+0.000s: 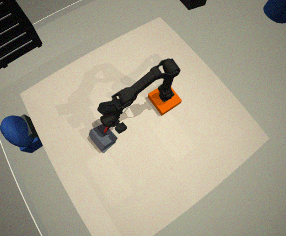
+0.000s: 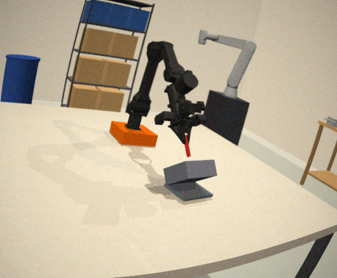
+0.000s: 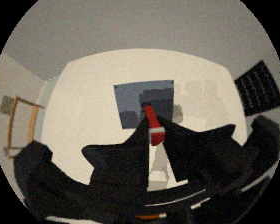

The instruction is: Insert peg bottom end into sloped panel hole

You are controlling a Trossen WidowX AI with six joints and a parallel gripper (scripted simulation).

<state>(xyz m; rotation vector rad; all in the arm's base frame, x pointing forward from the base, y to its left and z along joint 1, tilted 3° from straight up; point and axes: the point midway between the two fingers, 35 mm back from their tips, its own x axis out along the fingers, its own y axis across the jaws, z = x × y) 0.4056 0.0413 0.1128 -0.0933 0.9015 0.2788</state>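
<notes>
My gripper [image 1: 106, 126] [image 2: 184, 133] [image 3: 151, 119] is shut on a thin red peg [image 1: 105, 129] [image 2: 187, 147] [image 3: 152, 123]. The peg hangs tilted, its lower end pointing down at the grey sloped panel [image 1: 102, 138] [image 2: 191, 169] [image 3: 144, 102]. In the exterior view the peg's tip is a little above the panel's top edge and does not touch it. In the wrist view the peg's far end lies over the panel's face, by a dark patch there; I cannot tell whether that is the hole. The panel stands on a flat grey foot [image 2: 187, 191].
The arm's orange base [image 1: 164, 100] [image 2: 133, 134] is behind the panel. A black cabinet with a grey arm [image 2: 226, 115] stands beyond the table's far edge. A shelf rack with boxes [image 2: 104, 60] and a blue barrel [image 2: 19, 78] are further back.
</notes>
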